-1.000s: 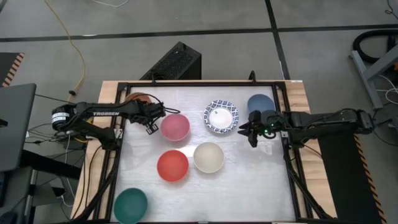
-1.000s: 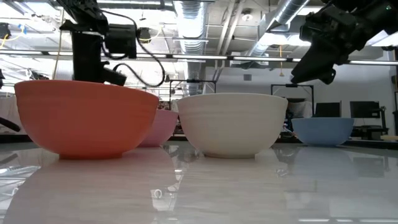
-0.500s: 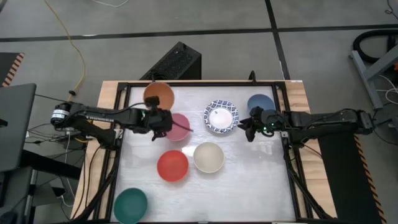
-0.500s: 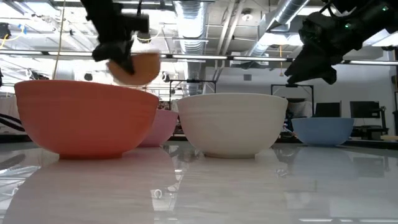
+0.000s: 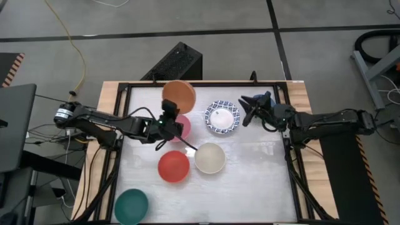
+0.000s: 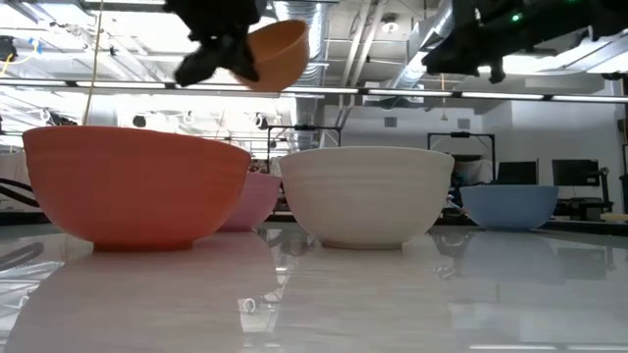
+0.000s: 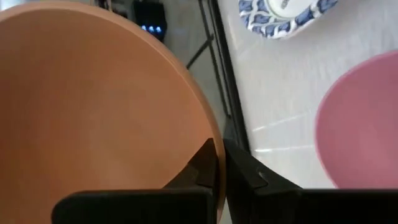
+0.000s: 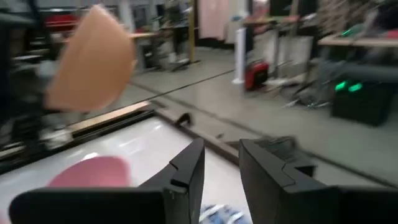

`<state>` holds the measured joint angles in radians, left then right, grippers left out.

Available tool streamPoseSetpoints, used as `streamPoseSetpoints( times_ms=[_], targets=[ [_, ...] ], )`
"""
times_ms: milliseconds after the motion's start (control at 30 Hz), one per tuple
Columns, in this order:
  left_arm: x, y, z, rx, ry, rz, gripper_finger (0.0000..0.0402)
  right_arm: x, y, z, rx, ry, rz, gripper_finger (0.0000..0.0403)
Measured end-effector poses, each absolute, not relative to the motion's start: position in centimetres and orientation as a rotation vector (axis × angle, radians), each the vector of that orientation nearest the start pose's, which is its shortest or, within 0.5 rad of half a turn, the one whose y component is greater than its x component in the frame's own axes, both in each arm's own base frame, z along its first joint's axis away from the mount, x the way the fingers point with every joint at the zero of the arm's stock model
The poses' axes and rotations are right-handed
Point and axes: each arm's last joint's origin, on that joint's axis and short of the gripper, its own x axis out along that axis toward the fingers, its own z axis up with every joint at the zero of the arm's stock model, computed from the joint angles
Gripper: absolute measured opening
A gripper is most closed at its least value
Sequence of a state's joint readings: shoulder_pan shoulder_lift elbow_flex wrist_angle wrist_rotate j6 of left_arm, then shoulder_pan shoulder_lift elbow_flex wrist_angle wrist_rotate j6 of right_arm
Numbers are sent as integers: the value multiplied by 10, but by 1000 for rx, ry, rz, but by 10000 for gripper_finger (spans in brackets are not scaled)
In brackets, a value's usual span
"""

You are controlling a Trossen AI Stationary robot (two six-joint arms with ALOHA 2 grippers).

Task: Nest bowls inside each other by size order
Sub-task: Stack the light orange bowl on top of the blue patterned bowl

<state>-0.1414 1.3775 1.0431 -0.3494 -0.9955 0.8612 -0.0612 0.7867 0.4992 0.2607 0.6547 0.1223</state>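
Observation:
My left gripper [image 5: 170, 114] is shut on the orange bowl [image 5: 179, 95] and holds it high above the table, over the pink bowl [image 5: 183, 127]. In the low view the orange bowl [image 6: 276, 51] hangs tilted above the other bowls. My right gripper [image 5: 246, 107] is open and empty, raised between the blue-patterned white bowl [image 5: 222, 117] and the blue bowl [image 5: 263, 98], which it partly covers. The red bowl [image 5: 173, 167], cream bowl [image 5: 209, 157] and dark green bowl [image 5: 131, 206] stand on their bases on the table. My left gripper pinches the orange bowl's rim [image 7: 213, 144], one finger [image 7: 202, 168] on the bowl's inner side and one [image 7: 244, 173] outside. The fingers come from the table's near left, slanting toward the far edge. The bowl is lifted clear and tilted.
A black frame [image 5: 285, 156] runs round the white table top. A black box [image 5: 177, 62] sits beyond the far edge. There is bare table top [image 5: 256, 181] at the near right.
My left gripper has taken the orange bowl from the table's far left, lifted it clear and carried it up and toward the right, over the pink bowl; the bowl has tipped. My right gripper has risen and moved toward the far edge.

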Motion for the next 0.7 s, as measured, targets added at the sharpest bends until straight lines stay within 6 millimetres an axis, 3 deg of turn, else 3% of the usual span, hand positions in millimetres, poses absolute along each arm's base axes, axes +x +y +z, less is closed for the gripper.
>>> streamPoseSetpoints(
  times_ms=[167,367,533,700],
  targets=[
    [308,-16,270,1340,985,459,0,186,-31,273,53,-24,-802,118],
    [334,-4,238,1515,1132,444,0,205,-34,258,26,32,-869,118],
    [351,13,216,1563,1213,486,0,220,-31,255,-41,68,-912,118],
    [362,32,209,1555,1237,587,0,237,-25,263,-131,64,-908,118]
  ],
)
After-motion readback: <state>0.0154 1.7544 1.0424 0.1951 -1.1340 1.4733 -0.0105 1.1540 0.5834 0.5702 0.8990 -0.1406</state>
